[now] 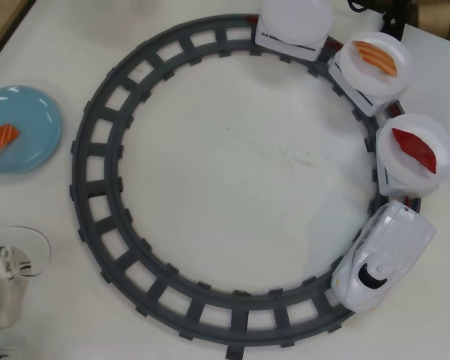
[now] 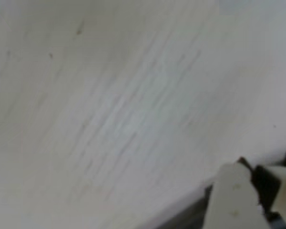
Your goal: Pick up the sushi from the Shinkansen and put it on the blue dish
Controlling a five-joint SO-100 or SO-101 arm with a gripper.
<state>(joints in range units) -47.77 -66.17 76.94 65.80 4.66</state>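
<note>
I see a grey ring track [image 1: 105,225] on the white table [image 1: 232,165], and a clear glass [image 1: 19,251] at overhead-view left.

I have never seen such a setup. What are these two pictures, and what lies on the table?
The overhead view looks straight down on a white table. A grey toy track forms a ring. On it stands a white toy train pulling cars with white dishes; one carries a pale orange piece, one a dark red piece. At left, a blue dish already holds the bright orange sushi. The wrist view comes from a camera on the robot arm: blurred, mostly bare table, with part of the gripper at the lower right. Nothing seems held.
</note>
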